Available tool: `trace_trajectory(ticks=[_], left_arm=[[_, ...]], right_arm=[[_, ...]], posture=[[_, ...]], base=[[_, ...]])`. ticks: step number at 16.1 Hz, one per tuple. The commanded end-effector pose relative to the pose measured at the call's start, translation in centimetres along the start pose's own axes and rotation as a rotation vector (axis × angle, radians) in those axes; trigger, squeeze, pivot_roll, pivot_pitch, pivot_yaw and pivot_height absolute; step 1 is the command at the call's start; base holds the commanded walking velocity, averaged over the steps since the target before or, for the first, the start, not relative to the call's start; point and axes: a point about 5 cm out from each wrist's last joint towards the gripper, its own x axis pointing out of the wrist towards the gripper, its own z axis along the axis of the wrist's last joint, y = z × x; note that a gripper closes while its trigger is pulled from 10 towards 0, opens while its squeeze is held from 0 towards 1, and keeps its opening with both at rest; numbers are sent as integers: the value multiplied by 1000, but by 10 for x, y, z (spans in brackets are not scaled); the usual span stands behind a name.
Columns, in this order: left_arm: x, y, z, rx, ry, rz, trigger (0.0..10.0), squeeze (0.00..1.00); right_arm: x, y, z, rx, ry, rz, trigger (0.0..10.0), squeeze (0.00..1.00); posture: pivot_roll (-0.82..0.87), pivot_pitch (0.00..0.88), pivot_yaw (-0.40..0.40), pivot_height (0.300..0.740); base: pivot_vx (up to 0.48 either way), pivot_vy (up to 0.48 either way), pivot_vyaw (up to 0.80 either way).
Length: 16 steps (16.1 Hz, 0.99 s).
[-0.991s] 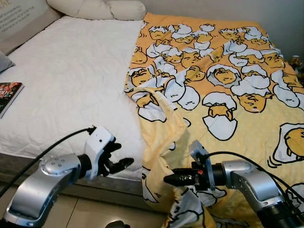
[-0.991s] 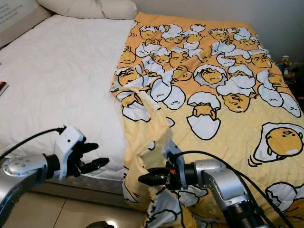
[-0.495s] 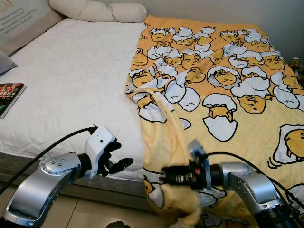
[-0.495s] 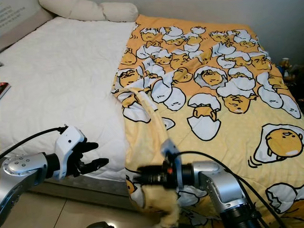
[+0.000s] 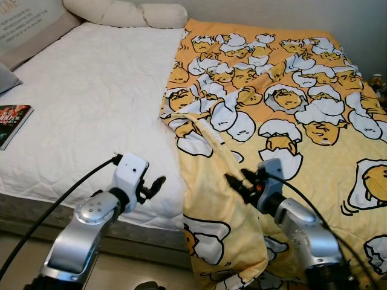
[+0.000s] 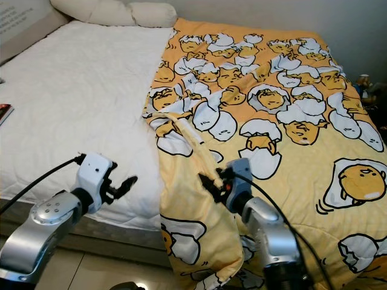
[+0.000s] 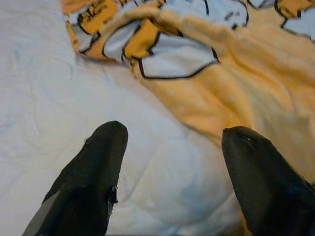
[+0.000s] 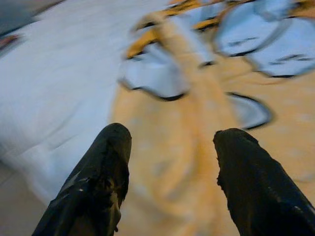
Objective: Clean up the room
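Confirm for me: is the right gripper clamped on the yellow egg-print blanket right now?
No: the right wrist view shows the right gripper with fingers spread apart above the yellow egg-print blanket, nothing between them.

Both silver arms reach forward, elbows bent. The left tool (image 5: 156, 182) sits low on the left, its black fingers (image 7: 93, 172) spread apart. The right tool (image 5: 234, 182) is angled inward, fingers (image 8: 106, 177) likewise parted, gripping nothing.

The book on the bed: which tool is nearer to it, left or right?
Left. The left tool hovers at the white mattress edge, on the book's side; the right tool is farther, over the yellow blanket.
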Motion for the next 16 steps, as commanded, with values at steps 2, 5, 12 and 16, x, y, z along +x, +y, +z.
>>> trace_trajectory(ticks=[2,5,12,16], left_arm=[[3,6,4,14,-30,65,10000,0],[4,18,3,-10,-52,180,10000,0],[7,24,3,-40,-68,240,10000,0],[4,25,1,-48,-73,258,10000,0]], right_arm=[[-2,-4,5,-11,-64,-113,10000,0],[0,-6,14,-59,-125,-245,10000,0],[-3,-9,13,-36,-144,-297,10000,0],[1,-10,12,-24,-130,-324,10000,0]], posture=[[-10,0,-13,740],[-1,0,-19,740],[-7,0,-21,740],[9,0,-36,740]], base=[[0,289,0],[0,300,0],[0,283,-401],[0,297,-552]])
